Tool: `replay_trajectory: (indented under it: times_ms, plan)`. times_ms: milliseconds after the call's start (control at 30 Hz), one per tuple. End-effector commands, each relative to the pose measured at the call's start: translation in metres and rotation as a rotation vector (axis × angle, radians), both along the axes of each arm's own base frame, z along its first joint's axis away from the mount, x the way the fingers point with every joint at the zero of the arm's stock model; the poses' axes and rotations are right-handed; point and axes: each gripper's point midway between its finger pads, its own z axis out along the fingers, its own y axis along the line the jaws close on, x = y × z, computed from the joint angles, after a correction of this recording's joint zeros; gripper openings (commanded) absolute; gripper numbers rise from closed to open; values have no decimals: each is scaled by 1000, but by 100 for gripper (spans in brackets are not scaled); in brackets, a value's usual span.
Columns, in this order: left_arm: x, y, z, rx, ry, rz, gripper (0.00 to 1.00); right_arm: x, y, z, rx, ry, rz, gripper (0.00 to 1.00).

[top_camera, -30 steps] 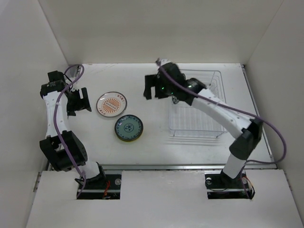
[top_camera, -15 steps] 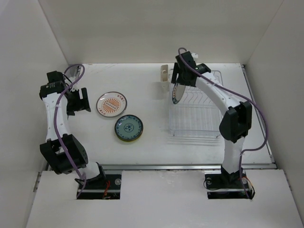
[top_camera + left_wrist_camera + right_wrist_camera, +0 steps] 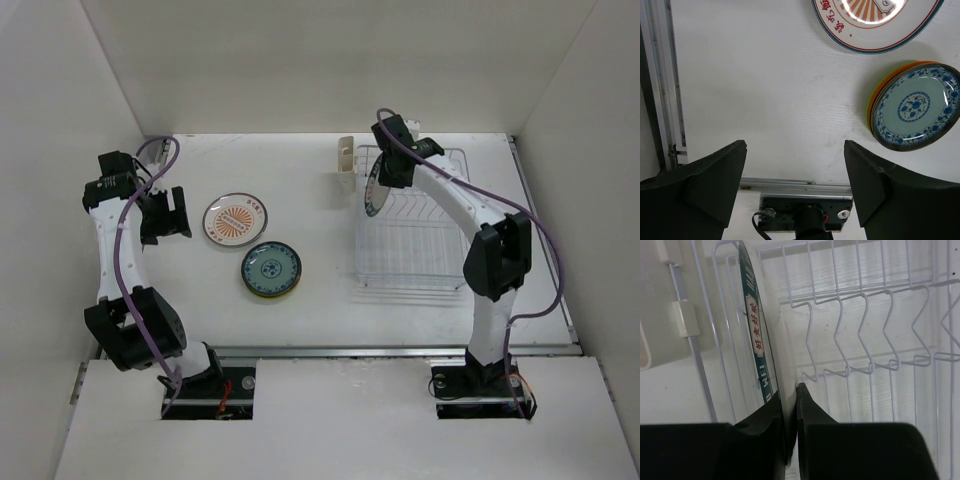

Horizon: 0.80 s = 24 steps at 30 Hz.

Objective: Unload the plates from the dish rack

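Top external view: white table (image 3: 310, 320) beneath everything. On its right half, silvery wire dish rack (image 3: 415, 255), with rows of upright slots. Reaching over the rack's far left corner, right arm (image 3: 455, 210); bent up along the table's left edge, left arm (image 3: 115, 250). Upright in the rack's leftmost slot, seen edge-on, teal-rimmed plate (image 3: 372, 195), near the cream cutlery cup (image 3: 346, 165) hung outside that corner. Flat on the table, well left of the rack, white plate with orange centre (image 3: 236, 219). Just beside it on the near side, apart by a thin gap, teal-green patterned plate (image 3: 271, 269) lying on top of an orange plate (image 3: 874, 97), only the lower rim showing. From the right wrist, right gripper (image 3: 790, 402) pinched narrow on the upright plate's rim, one finger against each face. From the left wrist, left gripper (image 3: 795, 180) spread wide, holding nothing, hovering over bare table beside the flat plates.
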Motion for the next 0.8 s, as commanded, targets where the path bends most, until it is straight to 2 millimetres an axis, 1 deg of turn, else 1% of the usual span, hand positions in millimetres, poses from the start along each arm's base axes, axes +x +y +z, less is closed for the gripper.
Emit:
replay_trajectory:
  times_ms: [0, 33, 67, 133, 167, 200, 233, 267, 333, 367, 400, 433, 467, 500, 533, 567, 600, 633, 667, 700, 733, 767]
  plan:
    - [-7, -7, 16, -12, -35, -23, 76, -5, -20, 83, -14, -181, -65, 0]
    - [-4, -9, 21, -21, -53, -30, 76, -11, -22, 98, -32, -195, -64, 0]
    - [-4, -10, 21, -29, -56, -34, 76, -13, -28, 103, -52, -201, -81, 0]
    - [-3, -16, 30, -55, -76, -48, 76, -18, -41, 127, -108, -243, -123, 0]
    - [-2, -18, 31, -65, -80, -53, 76, -28, -51, 140, -126, -255, -142, 0]
    - [-1, -22, 36, -81, -93, -72, 76, -31, -57, 145, -142, -264, -158, 0]
    - [-1, -24, 39, -90, -98, -77, 79, -35, -66, 152, -174, -279, -180, 0]
    - [-1, -26, 39, -98, -105, -96, 79, -42, -72, 163, -179, -295, -194, 0]
    - [1, -38, 45, -142, -118, -141, 79, -49, -77, 173, -184, -311, -198, 0]
    - [3, -44, 46, -154, -125, -175, 81, -53, -71, 173, -161, -307, -171, 0]
    - [2, -50, 49, -169, -132, -201, 82, -54, -66, 184, -116, -343, -145, 0]
    - [6, -64, 52, -207, -147, -254, 82, -56, -53, 186, -93, -353, -82, 0]
    - [5, -73, 51, -243, -138, -288, 85, -59, -24, 184, -14, -346, 35, 0]
    - [5, -88, 57, -306, -156, -345, 92, -58, -6, 184, 31, -373, 111, 0]
    - [5, -88, 57, -307, -156, -345, 96, -58, 14, 178, 87, -366, 178, 0]
    - [6, -97, 62, -366, -167, -377, 100, -60, 30, 177, 147, -365, 240, 0]
    - [3, -105, 64, -396, -162, -394, 100, -71, 63, 161, 250, -308, 381, 0]
    - [6, -107, 66, -417, -167, -401, 100, -68, 84, 167, 325, -346, 453, 0]
    - [6, -115, 68, -439, -173, -423, 100, -71, 99, 166, 393, -341, 504, 0]
    - [7, -115, 66, -444, -163, -421, 100, -85, 128, 161, 481, -304, 616, 0]
    - [7, -119, 66, -446, -160, -434, 100, -83, 146, 155, 524, -311, 662, 0]
    - [8, -121, 63, -445, -161, -444, 100, -86, 159, 155, 559, -309, 702, 0]
